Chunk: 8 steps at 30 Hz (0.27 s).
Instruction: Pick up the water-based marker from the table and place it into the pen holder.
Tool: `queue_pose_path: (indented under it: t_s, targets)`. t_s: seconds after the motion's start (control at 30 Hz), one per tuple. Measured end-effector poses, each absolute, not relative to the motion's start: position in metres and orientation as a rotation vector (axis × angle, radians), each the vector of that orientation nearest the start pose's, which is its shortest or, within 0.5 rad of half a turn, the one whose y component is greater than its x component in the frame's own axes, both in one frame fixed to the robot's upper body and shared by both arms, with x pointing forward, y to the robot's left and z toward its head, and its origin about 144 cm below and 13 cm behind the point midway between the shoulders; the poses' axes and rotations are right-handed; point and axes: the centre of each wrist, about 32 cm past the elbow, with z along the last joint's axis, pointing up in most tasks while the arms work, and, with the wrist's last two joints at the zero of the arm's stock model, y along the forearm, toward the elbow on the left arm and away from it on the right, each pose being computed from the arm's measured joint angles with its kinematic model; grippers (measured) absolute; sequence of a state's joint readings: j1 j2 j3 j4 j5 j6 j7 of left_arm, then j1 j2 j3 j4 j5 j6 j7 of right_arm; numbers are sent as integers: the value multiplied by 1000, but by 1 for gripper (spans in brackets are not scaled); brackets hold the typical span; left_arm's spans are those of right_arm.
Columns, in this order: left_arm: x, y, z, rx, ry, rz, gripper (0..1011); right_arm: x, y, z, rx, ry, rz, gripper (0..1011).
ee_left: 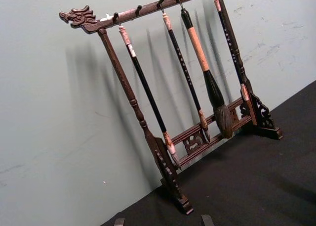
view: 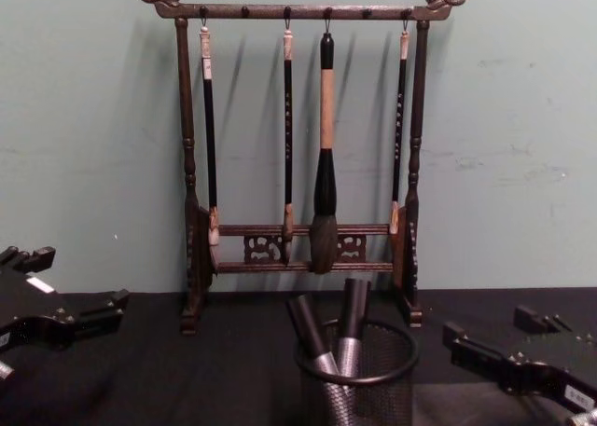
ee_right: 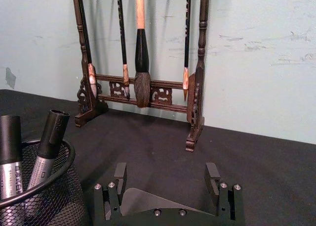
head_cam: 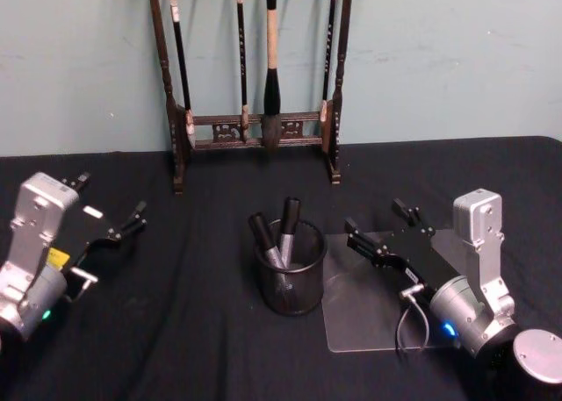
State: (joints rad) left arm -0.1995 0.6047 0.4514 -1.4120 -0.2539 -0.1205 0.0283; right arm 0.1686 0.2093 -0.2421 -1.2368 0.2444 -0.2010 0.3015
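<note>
both markers [head_cam: 279, 234] stand in the pen holder [head_cam: 291, 278], so placing looks done. right gripper [head_cam: 391, 227] just beside it and left gripper [head_cam: 110, 218] well apart, both with fingers spread and empty; next, retreat.

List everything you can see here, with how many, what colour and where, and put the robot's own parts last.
markers: two, grey with black caps, standing in the pen holder
pen holder: one, black wire mesh, table centre
brush rack: one, dark wood with dragon-head ends, against the back wall
brushes: four, hanging from the rack
clear sheet: one, transparent, flat on the table right of the holder
table: one, black cloth cover
left gripper: one, black, open, left of the holder
right gripper: one, black, open, over the clear sheet
</note>
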Motion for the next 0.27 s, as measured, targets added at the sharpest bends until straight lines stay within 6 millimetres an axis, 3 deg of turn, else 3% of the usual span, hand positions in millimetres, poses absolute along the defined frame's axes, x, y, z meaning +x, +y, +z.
queue_pose_path:
  t_s: [0.27]
  targets:
    - [489, 310, 1140, 304, -285, 1248, 1009, 494, -239, 1090, -8, 6, -1111, 1003]
